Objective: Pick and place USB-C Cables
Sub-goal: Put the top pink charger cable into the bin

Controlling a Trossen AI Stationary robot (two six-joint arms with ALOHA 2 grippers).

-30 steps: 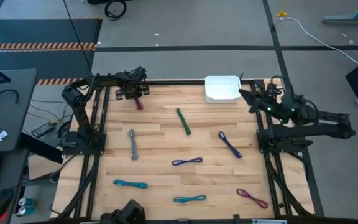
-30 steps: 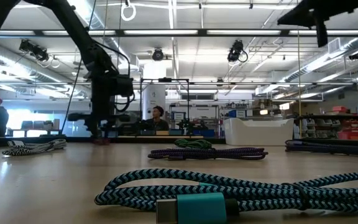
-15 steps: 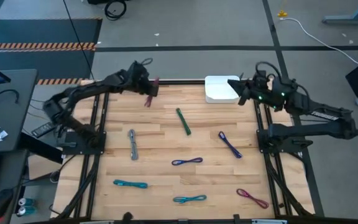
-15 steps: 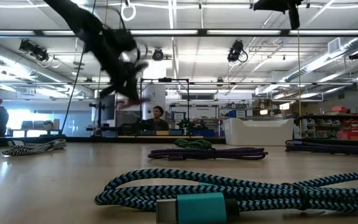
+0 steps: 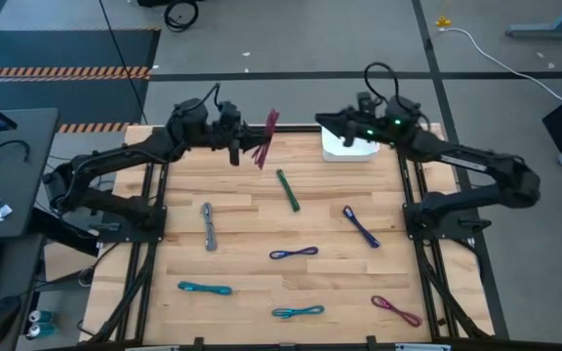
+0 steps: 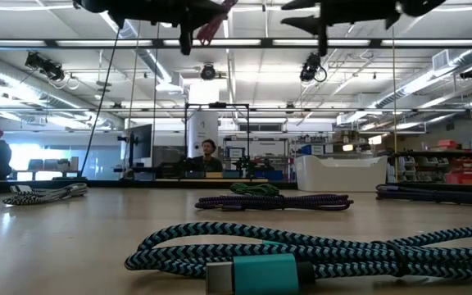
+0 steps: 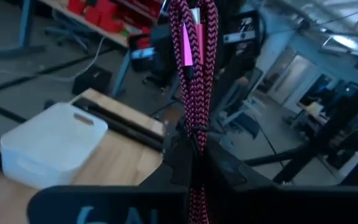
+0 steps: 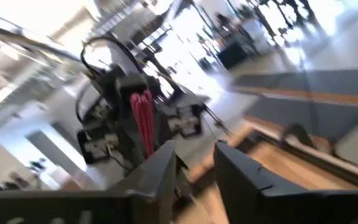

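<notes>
Where open room lies: middle of the desk [image 5: 252, 210], bare wood between the scattered cables; both arms up off the surface along the far edge.
Far edge: white bin [image 5: 344, 152] set against it, right of centre; nothing else standing there.
Left pincer [image 5: 235, 142]: raised over the far edge, left of the bin, clenched on the maroon cable [image 5: 264, 139].
Maroon cable: off the desk, pinched partway along between the fingers and lying crosswise at the tips; in the left wrist view seen running out on both sides of the grip [image 7: 194, 74].
Right pincer [image 5: 323, 120]: high above the bin's left end, pointing at the left pincer; fingers [image 8: 244, 177] apart, nothing between them.
Gap between the pincers: small, the maroon cable in it, well short of touching the right pincer.
Lying on the desk: green cable [image 5: 288, 190] near centre; grey cable [image 5: 209, 226] toward the left edge; purple cable [image 5: 361, 226] toward the right edge; blue cable [image 5: 294, 253] mid-desk; teal cable [image 5: 204, 289] and second teal cable [image 5: 297, 312] toward the near edge; second maroon cable [image 5: 396, 310] by the near right corner.
Changed over the last second: left pincer swung from the far left corner toward the bin, now lifted clear with the maroon cable; right pincer swung in from the far right corner to over the bin, fingers parted.
</notes>
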